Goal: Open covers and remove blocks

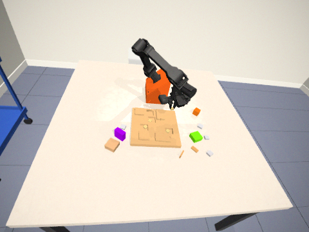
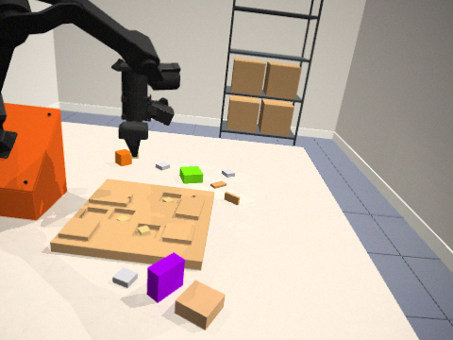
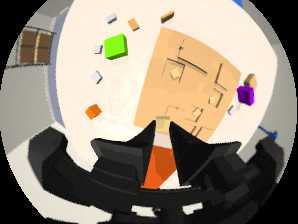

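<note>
The wooden puzzle board [image 1: 154, 145] [image 2: 127, 258] [image 3: 149, 97] lies flat, with raised covers standing beside open wells. Three pale yellow blocks sit in uncovered wells: one [image 1: 167, 131] [image 2: 168, 199] [image 3: 174, 73] toward the right, one [image 1: 145, 126] [image 2: 143, 230] [image 3: 212, 99] toward the left, one [image 1: 150, 120] [image 2: 124, 218] [image 3: 196, 112] nearer the robot base. Another well [image 2: 95, 212] looks empty. My gripper [image 1: 172, 107] [image 2: 135, 154] [image 3: 162, 123] is shut on a pale yellow block, held raised near the board's back right corner in the top view.
Right of the board lie an orange cube [image 1: 196, 111] [image 2: 124, 158] [image 3: 93, 111], a green block [image 1: 196, 136] [image 2: 192, 175] [image 3: 116, 46] and several small grey and brown pieces. On the left are a purple block [image 1: 120, 134] [image 2: 165, 277] [image 3: 245, 95], a brown block [image 1: 112, 145] [image 2: 200, 303] and a grey piece [image 2: 125, 277].
</note>
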Controlling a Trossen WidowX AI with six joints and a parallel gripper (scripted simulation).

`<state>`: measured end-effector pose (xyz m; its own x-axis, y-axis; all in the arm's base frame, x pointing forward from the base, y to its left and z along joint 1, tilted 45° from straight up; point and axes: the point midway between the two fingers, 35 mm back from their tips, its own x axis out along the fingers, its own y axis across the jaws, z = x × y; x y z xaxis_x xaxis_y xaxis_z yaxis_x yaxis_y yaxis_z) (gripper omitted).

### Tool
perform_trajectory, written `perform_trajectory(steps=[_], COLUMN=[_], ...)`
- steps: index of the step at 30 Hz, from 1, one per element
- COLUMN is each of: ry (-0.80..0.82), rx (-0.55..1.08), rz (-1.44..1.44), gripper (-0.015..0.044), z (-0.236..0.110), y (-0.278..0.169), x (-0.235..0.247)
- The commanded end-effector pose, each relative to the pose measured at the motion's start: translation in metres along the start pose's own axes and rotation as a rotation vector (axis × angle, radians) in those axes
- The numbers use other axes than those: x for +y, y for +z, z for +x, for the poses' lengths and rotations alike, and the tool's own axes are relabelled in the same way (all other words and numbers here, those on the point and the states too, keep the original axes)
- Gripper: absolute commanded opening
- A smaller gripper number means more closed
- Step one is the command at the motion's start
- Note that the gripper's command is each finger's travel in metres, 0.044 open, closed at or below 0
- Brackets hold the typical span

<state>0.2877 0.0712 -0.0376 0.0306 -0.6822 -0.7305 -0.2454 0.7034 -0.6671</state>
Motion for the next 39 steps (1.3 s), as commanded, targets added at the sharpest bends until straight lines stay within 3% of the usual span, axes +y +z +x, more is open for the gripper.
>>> perform_trajectory(steps=[1, 31, 39], ry=[0.004, -0.008, -0.008], rx=[-0.001, 0.003, 0.003], rz=[0.004, 0.010, 0.010], gripper=[0.0080, 0.0080, 0.0080], z=[-0.001, 0.014, 0.022], y=[0.006, 0.028, 0.029], x=[0.013, 0.127, 0.129])
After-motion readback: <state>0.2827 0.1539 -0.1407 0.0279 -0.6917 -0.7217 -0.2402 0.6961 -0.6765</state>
